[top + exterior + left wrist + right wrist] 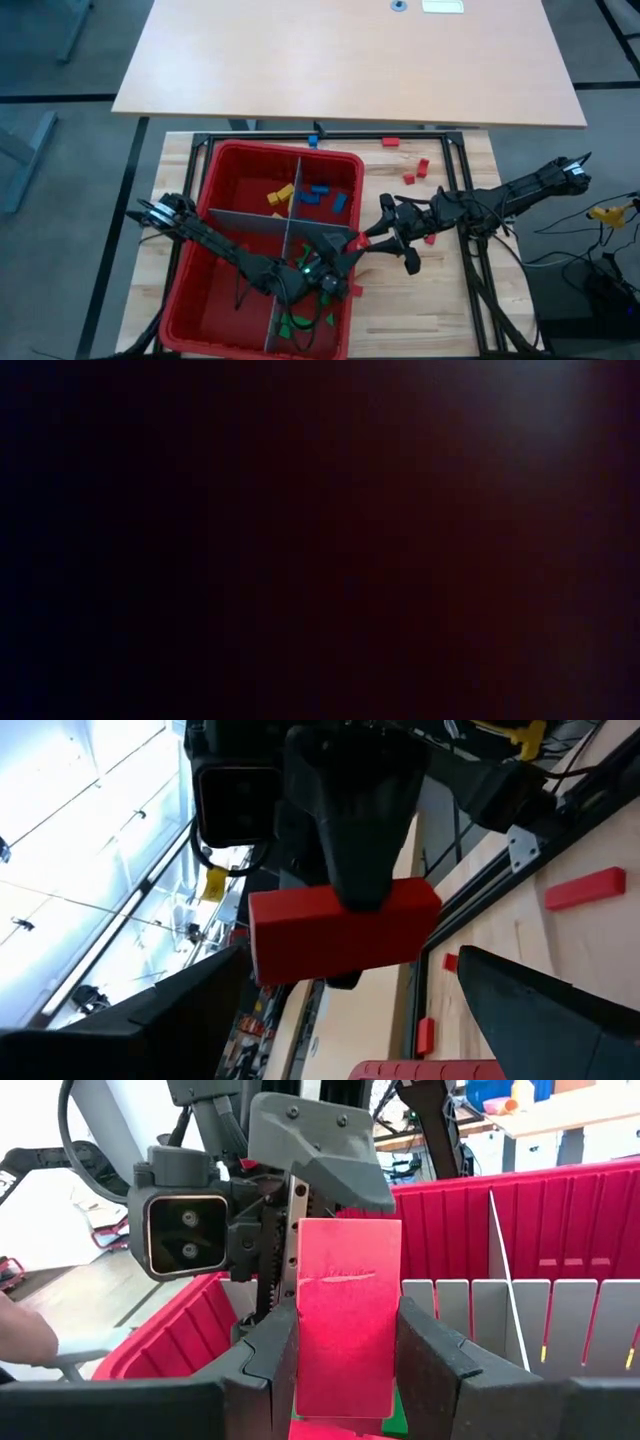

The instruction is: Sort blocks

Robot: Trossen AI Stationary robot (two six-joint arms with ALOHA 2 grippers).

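High view first: my left gripper (345, 252) sits over the red bin's (215, 165) right edge, near where the grey dividers (245, 222) cross. Yellow blocks (281, 194) lie in the far left compartment, blue blocks (322, 196) in the far right one, green blocks (300, 325) in the near right one. Just right of the rim, my right gripper (368, 240) meets the left one, and a red block (347, 1315) is pinched between my right fingers (440, 1355). In the left wrist view that same red block (340, 930) hangs between my left fingers (540, 995), which stand wide and don't touch it. More red blocks (415, 172) lie scattered on the wooden table (420, 310). Low view is just dark.
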